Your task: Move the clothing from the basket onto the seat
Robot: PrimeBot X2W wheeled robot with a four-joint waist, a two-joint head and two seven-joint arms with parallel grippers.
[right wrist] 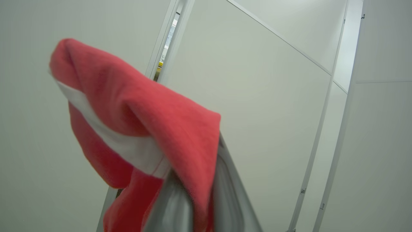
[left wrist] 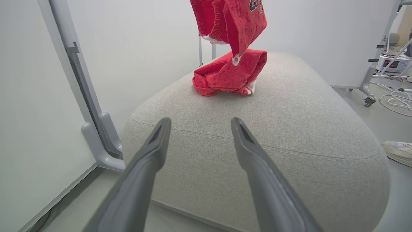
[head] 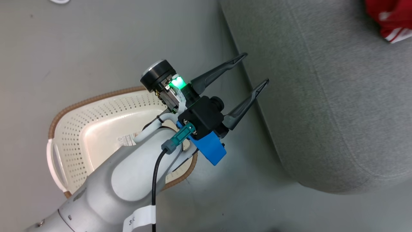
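A large light grey woven-fabric upholstered seat (head: 322, 96) with a rounded corner is seen beside an oval cream-white perforated plastic basket (head: 80, 125) with a brown rim, which is set on the floor. One bright red soft garment (left wrist: 228, 75) with white trim is laid crumpled on the seat. A second red garment (right wrist: 145, 116) is hung just above it, pinched in the closed right gripper (right wrist: 196, 199). The left gripper (head: 256, 67) is spread wide and empty, over the floor between basket and seat.
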